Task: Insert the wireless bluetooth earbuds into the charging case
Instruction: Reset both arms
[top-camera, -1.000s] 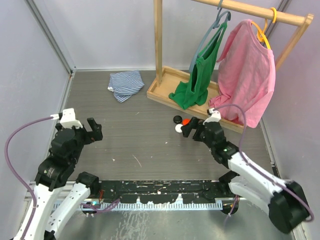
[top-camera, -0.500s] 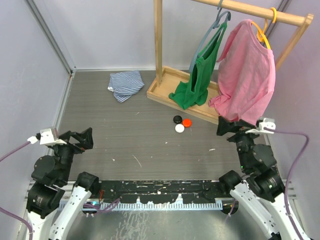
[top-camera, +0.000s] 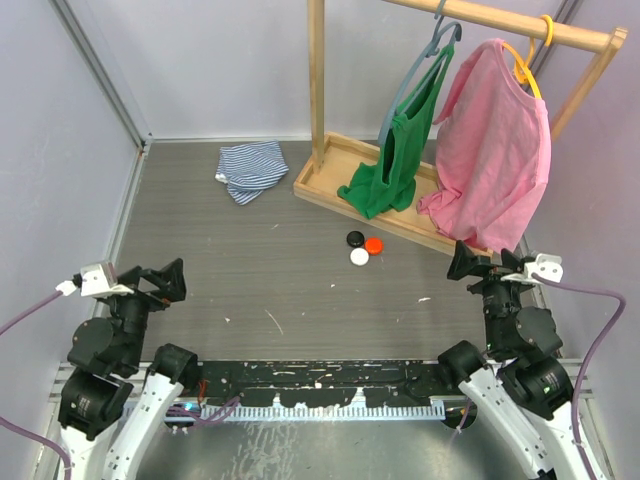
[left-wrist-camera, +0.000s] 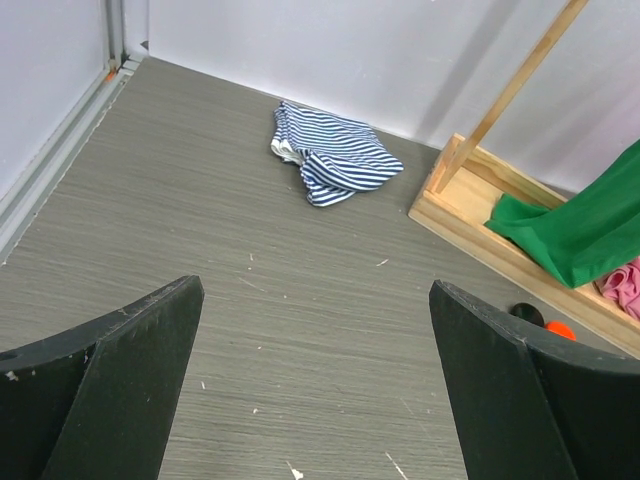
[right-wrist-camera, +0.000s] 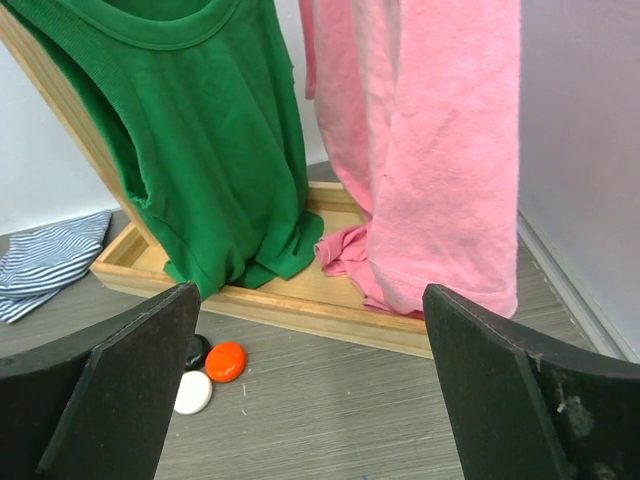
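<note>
1. Near the middle of the overhead frame, round discs lie in a tight cluster of three, black, orange and white, on the grey worktop (top-camera: 260, 285). They sit just in front of the wooden rack (top-camera: 318, 110). Whether they touch one another is hard to tell.
2. At lower left, the left claw (top-camera: 165, 281) hangs over the worktop, fingers spread wide with nothing between them, well apart from the discs. Its wrist view catches only the black and orange ones at the right edge.
3. At lower right, the right claw (top-camera: 470, 263) is likewise spread and empty, aimed toward the rack. The discs show at the lower left of its wrist view, so this arm looks better placed for a first pick.
4. No charging case can be picked out in any view, and insertion appears not yet begun.
5. At upper right, a green top (top-camera: 400, 150) and a pink shirt (top-camera: 495, 150) hang from hangers, their hems draping into the rack's tray. A striped cloth (top-camera: 250, 168) lies crumpled at upper left, well apart from the discs.
</note>
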